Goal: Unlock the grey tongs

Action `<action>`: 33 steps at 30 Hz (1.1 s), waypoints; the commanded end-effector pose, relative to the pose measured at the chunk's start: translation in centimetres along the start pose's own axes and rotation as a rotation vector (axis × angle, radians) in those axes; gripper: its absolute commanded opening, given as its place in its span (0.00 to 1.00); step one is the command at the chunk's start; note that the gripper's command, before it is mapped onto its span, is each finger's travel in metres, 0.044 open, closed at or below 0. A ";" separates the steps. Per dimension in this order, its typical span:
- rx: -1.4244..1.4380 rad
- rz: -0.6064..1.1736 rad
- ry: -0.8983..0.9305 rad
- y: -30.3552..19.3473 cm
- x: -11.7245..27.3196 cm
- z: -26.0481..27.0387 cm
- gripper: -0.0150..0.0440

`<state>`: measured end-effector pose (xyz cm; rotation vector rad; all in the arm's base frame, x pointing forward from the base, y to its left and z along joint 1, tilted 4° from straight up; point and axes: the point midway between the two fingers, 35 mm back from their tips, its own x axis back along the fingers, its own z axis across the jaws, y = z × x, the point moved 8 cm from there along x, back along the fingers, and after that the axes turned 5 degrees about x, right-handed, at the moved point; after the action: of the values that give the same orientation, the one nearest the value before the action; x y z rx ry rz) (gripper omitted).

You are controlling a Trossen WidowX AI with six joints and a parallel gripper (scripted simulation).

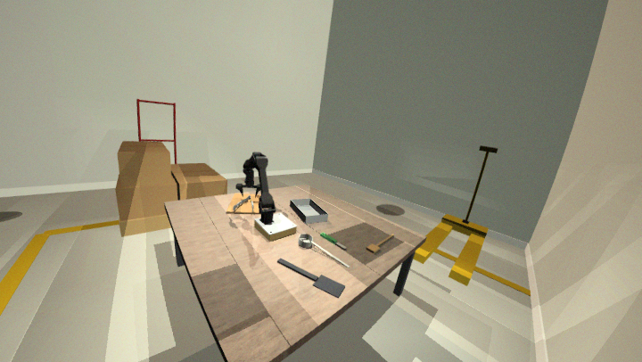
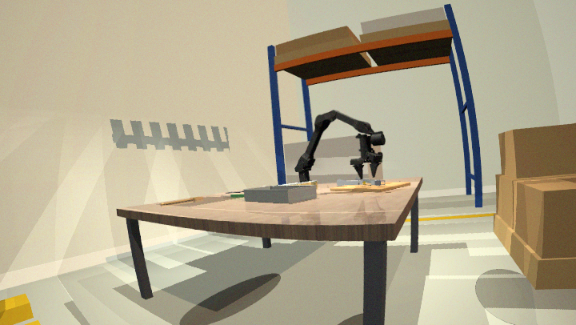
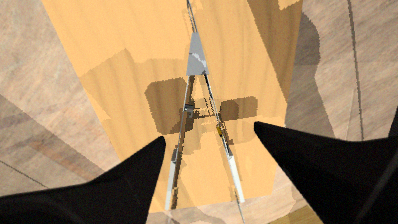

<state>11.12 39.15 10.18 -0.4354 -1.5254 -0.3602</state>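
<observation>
Taking the wrist view as a clock face and reading left to right, I see one of the jaws come in from about eight o'clock, its point stopping just shy of the left leg point(image 3: 171, 182) of the tongs point(image 1: 241, 202) point(image 2: 350, 182) point(image 3: 197, 59). The tongs look laid on the wooden board point(image 1: 233, 199) point(image 2: 389, 186) point(image 3: 100, 50), legs spread from a grey wedge near twelve, reaching towards six and five. The right leg point(image 3: 237, 177) ends at or slightly past the board's edge; I can't tell from here whether its tip clears the wood. The other jaw enters from around four. The jaws stand wide apart with both legs loose between them, so the lock seems to be off and the job nearly done.

What worries me is the leaving. If the black arm point(image 1: 264, 184) point(image 2: 319, 134) swings sideways before lifting, a jaw could catch a leg and drag the tongs off onto the counter point(image 1: 216, 234) point(image 2: 282, 218) point(image 3: 30, 60). Closing early might squeeze the legs together again. A nudge towards five or six would push more of the tips over the edge. Straight up, jaws wide, seems safest; the roasting tin point(image 1: 316, 218) point(image 2: 266, 196), at about three o'clock from the board in the top view, needs no visit.
</observation>
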 end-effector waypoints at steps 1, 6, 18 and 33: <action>-0.013 -0.016 0.001 0.5 3.0 -3.9 1.00; -0.015 -0.014 -0.002 -0.6 8.2 -11.0 1.00; -0.016 -0.013 -0.003 -1.7 11.4 -14.0 1.00; -0.014 -0.014 -0.004 -2.1 14.8 -14.1 1.00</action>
<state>22.72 31.08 25.02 -0.4387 -1.5298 -0.3847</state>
